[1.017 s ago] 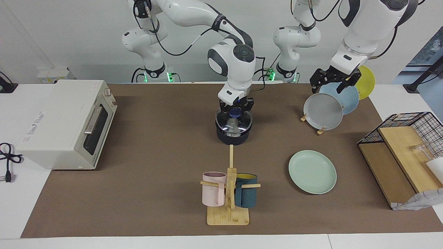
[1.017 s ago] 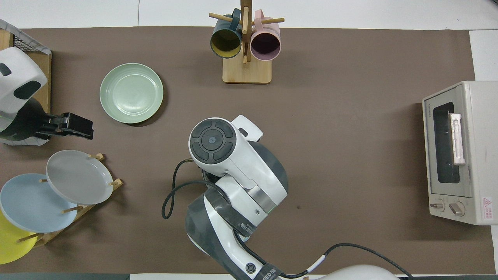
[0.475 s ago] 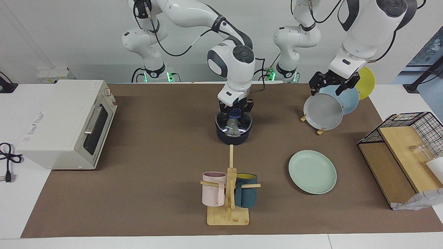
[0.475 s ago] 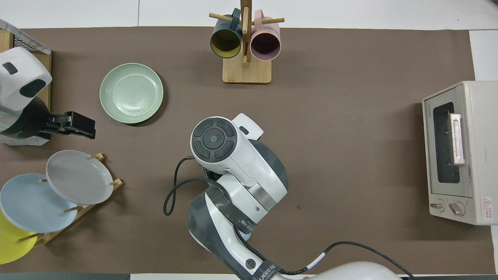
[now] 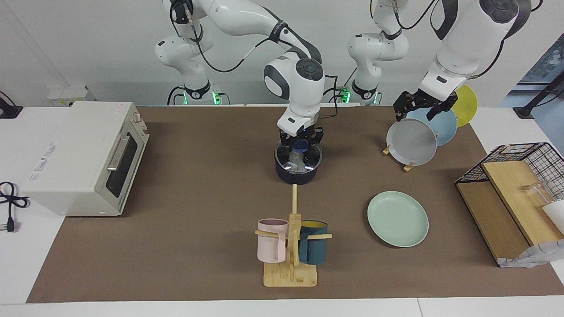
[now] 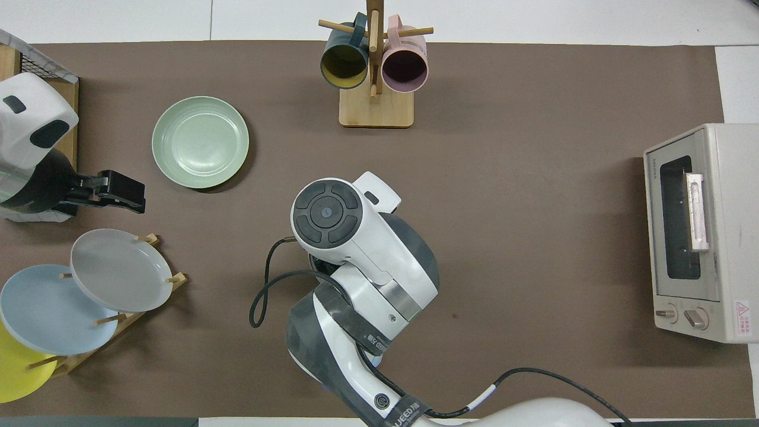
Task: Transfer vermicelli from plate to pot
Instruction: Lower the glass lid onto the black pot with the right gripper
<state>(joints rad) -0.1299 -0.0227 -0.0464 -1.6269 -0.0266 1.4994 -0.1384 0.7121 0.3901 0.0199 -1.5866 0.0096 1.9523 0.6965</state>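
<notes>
In the facing view, we are working at the pot (image 5: 297,169) in the middle of the table, with our right gripper (image 5: 299,145) closed on the blue knob of a clear glass lid (image 5: 286,157) sitting on the pot's rim. Through the glass we are seeing something whitish, which we judge to be the vermicelli (image 5: 297,162) already inside. The mint-green plate (image 5: 398,218), toward the left arm's end of the table and farther from the robots than the pot, is lying bare. Our left gripper (image 5: 422,104) is waiting, fingers apart, over the plate rack (image 5: 396,152).

So we are judging the transfer done and the covering step in hand. Next we are needing to let go of the knob and lift straight up without dragging the lid.

In the overhead view, our right arm is hiding the pot and its gripper; the plate (image 6: 200,142) is showing empty, and the left gripper (image 6: 121,193) is hanging open beside it.
</notes>
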